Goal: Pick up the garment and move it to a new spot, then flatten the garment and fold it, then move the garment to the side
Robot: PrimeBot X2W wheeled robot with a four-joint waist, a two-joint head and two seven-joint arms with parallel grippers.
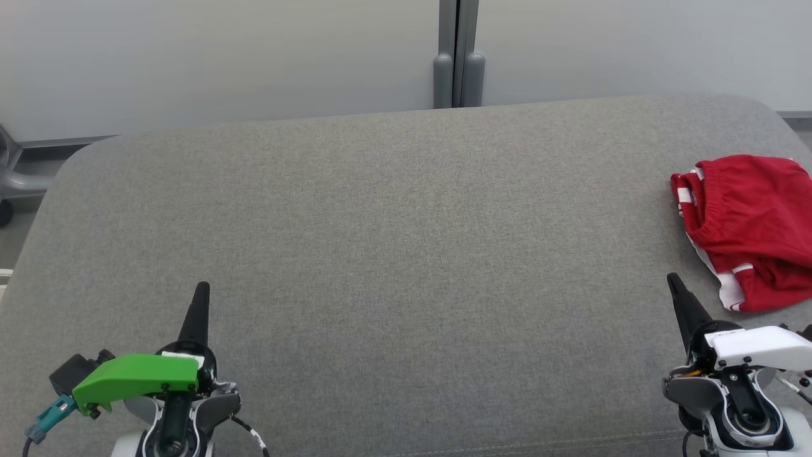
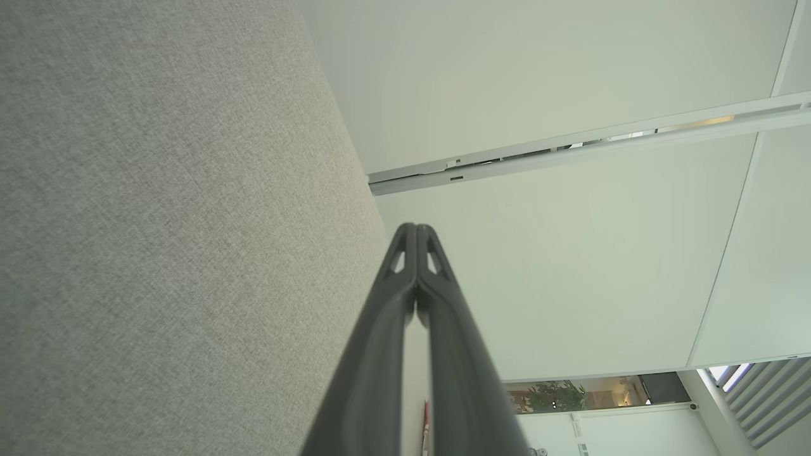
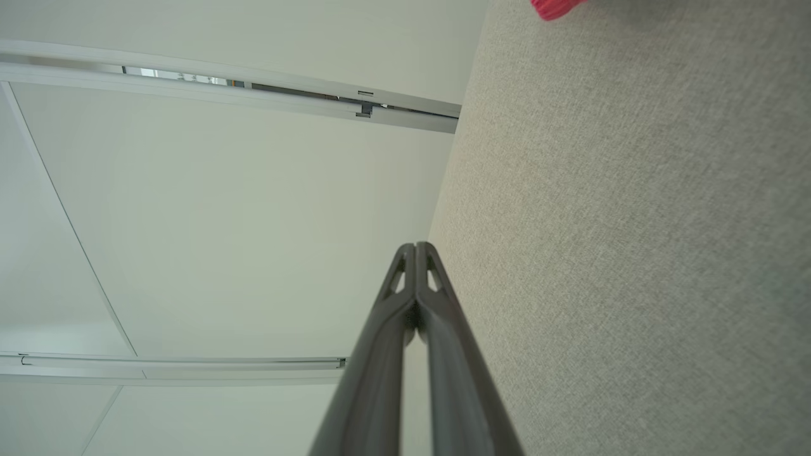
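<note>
Grippers first. Left gripper (image 1: pixel 201 293): fingers pressed together tip to tip, nothing between them. It sits at the near left of the grey padded surface (image 1: pixel 406 254), pointing to the far side. Left wrist view confirms it: left gripper (image 2: pixel 416 229) has both fingers meeting at the tip, with a thin slit lower down. Right gripper (image 1: pixel 674 284): same state, fingers together and empty, at the near right, tip leaning slightly left. In the right wrist view the right gripper (image 3: pixel 415 247) is likewise closed at the tip. Neither tip touches the fabric; both are raised well above it.

A green cover (image 1: pixel 136 377) is on the left wrist, with a teal connector (image 1: pixel 47 419) hanging at its left. A white cover (image 1: pixel 758 346) is on the right wrist.

Garment (image 1: pixel 748 222): red with white trim, looks like shorts, bunched and lying on the surface at the right edge, beyond the right gripper and a bit to its right. Close to the fingertip but apart from it. The frame cuts off its right side, so its full extent is unknown. The visible part runs mostly far to near, with the near end drifting right. The gathered elastic waistband lies along its left side, facing left. The legs are folded under or merged, so they're hard to separate. The right wrist view catches only a red scrap of the garment (image 3: pixel 554 7) at the top edge.

Beyond the surface are pale wall panels (image 1: pixel 222 57) with a grey post (image 1: pixel 458 63) at the seam.
</note>
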